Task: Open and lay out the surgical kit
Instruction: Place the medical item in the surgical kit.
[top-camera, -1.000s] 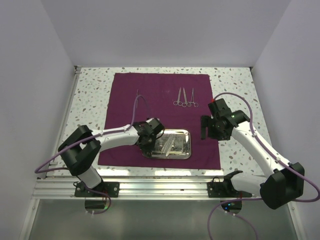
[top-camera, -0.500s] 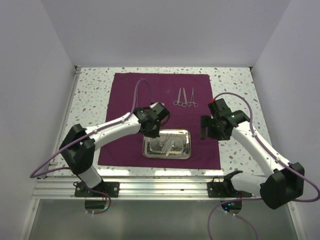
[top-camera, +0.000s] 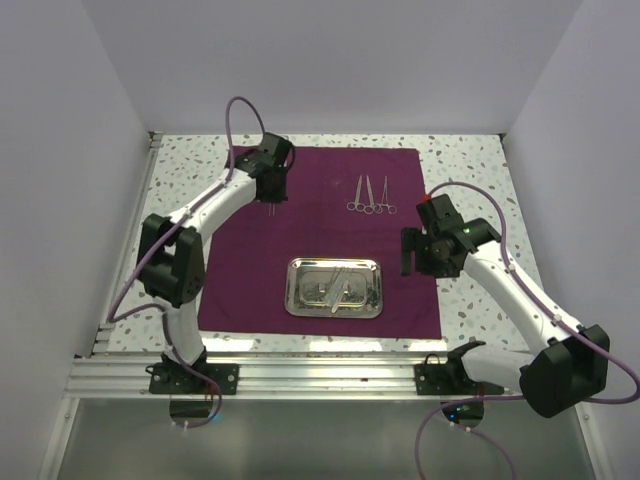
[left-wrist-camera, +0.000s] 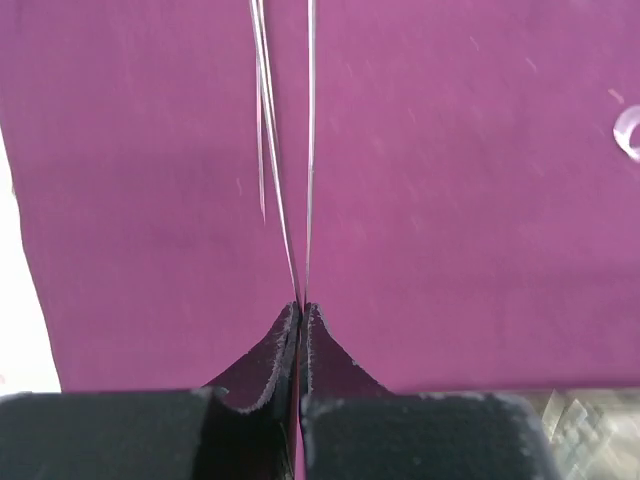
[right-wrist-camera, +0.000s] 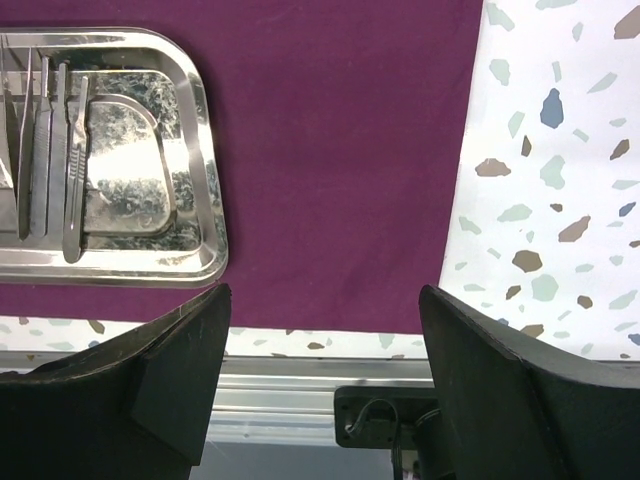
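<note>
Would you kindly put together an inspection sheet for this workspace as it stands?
Surface: speckled table, purple cloth spread flat on it.
Job's things: steel tray on the cloth's near part, slim instruments inside; three ring-handled forceps side by side on its far part.
Clutter: nothing seen.
Grippers: left gripper shut on thin tweezers over the cloth's far left; right gripper open, empty, by the cloth's right edge.
Cables: purple cables loop off both arms.
Surroundings: white walls; metal rail at the near edge.
</note>
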